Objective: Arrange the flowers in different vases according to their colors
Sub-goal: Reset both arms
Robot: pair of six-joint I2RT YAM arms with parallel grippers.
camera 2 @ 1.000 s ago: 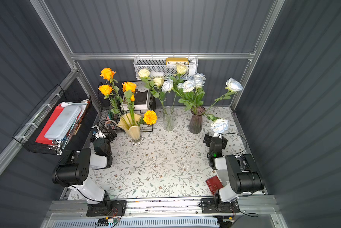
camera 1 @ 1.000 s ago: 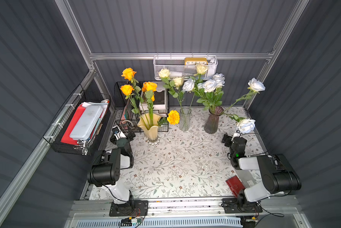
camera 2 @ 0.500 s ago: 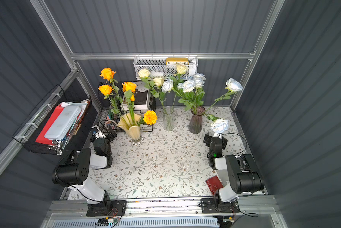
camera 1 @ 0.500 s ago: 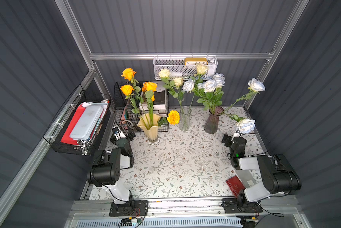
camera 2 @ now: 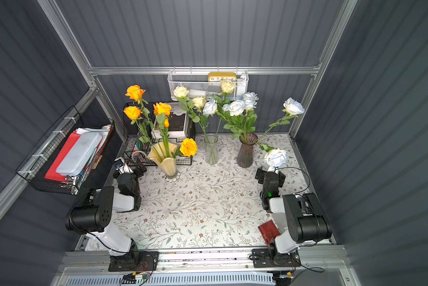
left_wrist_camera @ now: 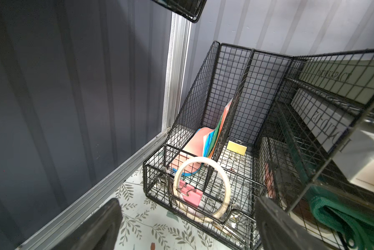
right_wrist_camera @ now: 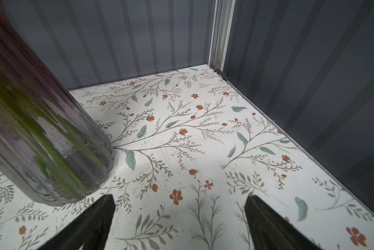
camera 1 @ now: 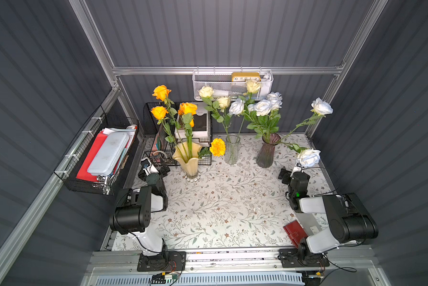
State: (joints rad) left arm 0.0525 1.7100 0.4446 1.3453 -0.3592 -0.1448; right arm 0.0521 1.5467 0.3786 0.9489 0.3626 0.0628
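Purple vase (right_wrist_camera: pixel 41 140) just beside right pincer (right_wrist_camera: pixel 179 197); yellow vase (camera 1: pixel 186 161) near left pincer (left_wrist_camera: pixel 187 201); both spread wide, empty.

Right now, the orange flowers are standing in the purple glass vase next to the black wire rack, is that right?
Not quite. The orange flowers stand in the pale yellow ruffled vase, not the purple one. It is next to the black wire rack, as both top views show. The purple glass vase holds the white roses.
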